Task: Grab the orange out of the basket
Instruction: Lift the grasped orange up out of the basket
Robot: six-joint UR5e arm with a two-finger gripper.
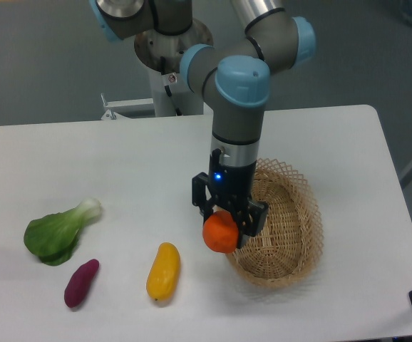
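Note:
The orange (pixel 220 233) is a small round bright-orange fruit held in the air, with my gripper (pixel 227 223) shut on it. It hangs over the left rim of the basket (pixel 295 235), a light tan oval wicker basket with a lattice edge. The basket's inside shows nothing in it. My arm comes down from above and hides part of the basket's left wall.
A yellow-orange oblong fruit (pixel 163 271) lies on the white table left of the basket. Further left are a purple sweet potato (pixel 81 283) and a green bok choy (pixel 58 231). The robot's base (pixel 172 57) stands at the table's back edge.

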